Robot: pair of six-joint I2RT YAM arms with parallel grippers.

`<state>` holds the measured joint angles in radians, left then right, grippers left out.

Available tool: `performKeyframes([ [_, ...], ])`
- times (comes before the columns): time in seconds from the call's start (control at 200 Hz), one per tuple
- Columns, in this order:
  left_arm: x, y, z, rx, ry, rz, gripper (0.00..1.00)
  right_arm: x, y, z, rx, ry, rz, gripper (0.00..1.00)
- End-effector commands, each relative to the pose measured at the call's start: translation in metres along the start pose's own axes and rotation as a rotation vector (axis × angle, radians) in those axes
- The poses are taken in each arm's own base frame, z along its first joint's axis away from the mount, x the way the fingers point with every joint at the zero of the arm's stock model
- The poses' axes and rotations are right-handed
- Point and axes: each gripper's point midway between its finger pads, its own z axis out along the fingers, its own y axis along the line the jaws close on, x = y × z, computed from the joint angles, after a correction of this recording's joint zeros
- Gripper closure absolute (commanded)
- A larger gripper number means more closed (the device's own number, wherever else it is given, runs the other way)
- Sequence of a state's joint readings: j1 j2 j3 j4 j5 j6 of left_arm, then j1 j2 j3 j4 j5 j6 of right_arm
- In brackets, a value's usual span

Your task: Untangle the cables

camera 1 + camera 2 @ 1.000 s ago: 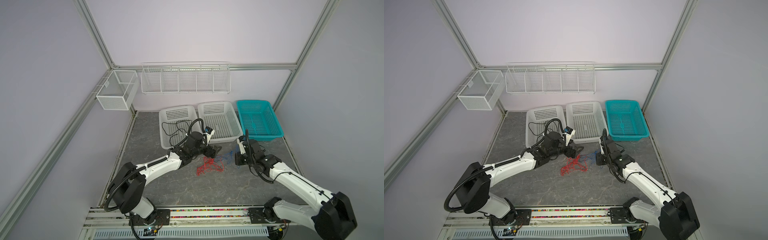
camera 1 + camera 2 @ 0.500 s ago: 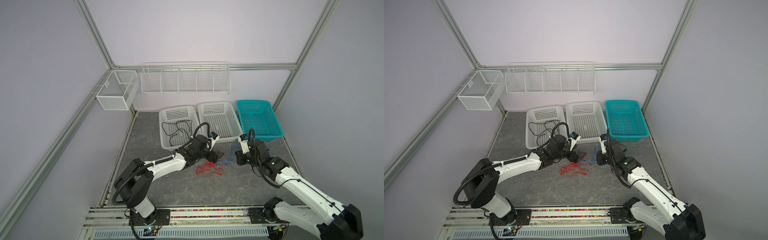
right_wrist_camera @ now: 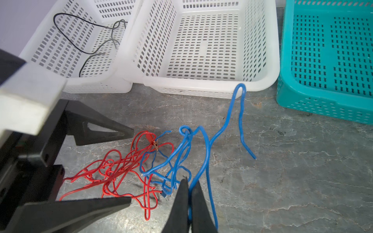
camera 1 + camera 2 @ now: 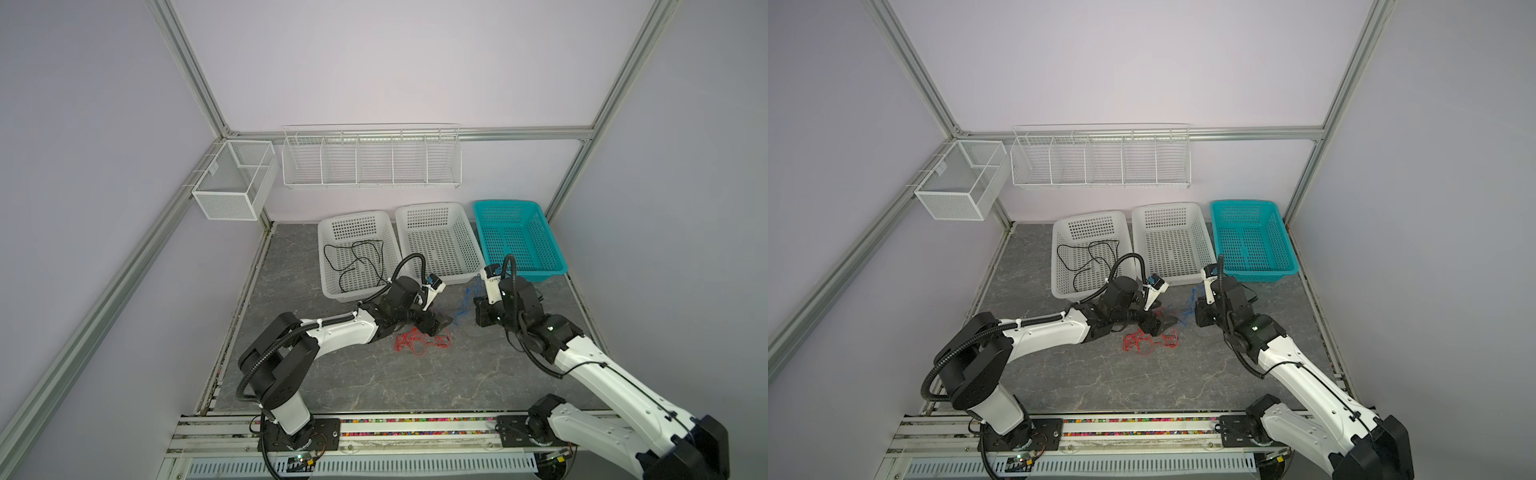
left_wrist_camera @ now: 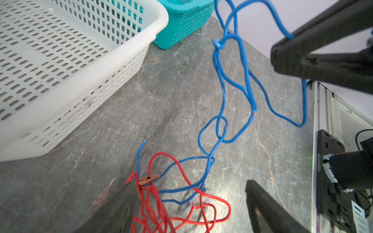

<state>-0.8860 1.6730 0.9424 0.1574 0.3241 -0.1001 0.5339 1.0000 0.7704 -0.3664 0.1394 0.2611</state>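
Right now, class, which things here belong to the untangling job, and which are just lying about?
Job: red cable, blue cable, black cable, right fingers shut on the blue cable, left fingers open.

Lying about: left white basket, middle white basket, teal basket, wall rack, mesh box.

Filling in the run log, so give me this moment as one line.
left gripper: open over red cable | right gripper: shut on blue cable | black cable: in left white basket
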Motion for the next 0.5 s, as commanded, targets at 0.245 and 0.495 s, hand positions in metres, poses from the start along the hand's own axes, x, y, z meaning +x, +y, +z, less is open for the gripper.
performKeyframes([
  [0.245, -0.001, -0.001, 0.019, 0.015, -0.041, -0.017, 0.26, -0.035, 0.018, 0.000, -0.064, -0.096, -0.005, 0.93],
  [0.495, -0.011, 0.009, 0.024, -0.040, -0.076, -0.009, 0.48, -0.036, 0.023, 0.002, -0.085, -0.080, -0.009, 0.93],
])
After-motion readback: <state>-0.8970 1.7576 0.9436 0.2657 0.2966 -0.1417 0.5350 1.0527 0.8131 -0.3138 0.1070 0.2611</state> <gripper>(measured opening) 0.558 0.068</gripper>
